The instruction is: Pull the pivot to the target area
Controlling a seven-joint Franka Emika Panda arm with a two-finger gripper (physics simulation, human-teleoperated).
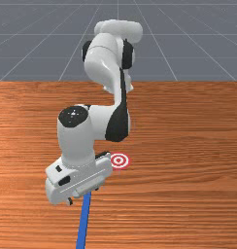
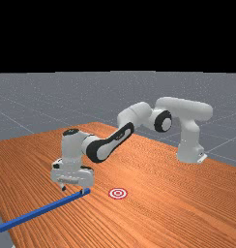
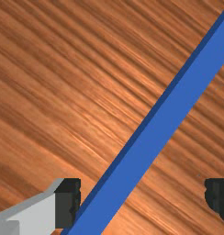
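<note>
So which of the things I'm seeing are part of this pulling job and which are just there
Part of the job:
blue bar, apparently the pivot
red-and-white target
arm, with its open fingers

Just there:
wooden table, the surface under it all

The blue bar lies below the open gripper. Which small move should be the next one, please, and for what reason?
I think the gripper should turn a little, to set its fingers more squarely across the blue bar. In the wrist view the fingers stand wide apart, but the bar runs slantwise to them, closer to one finger.
</note>
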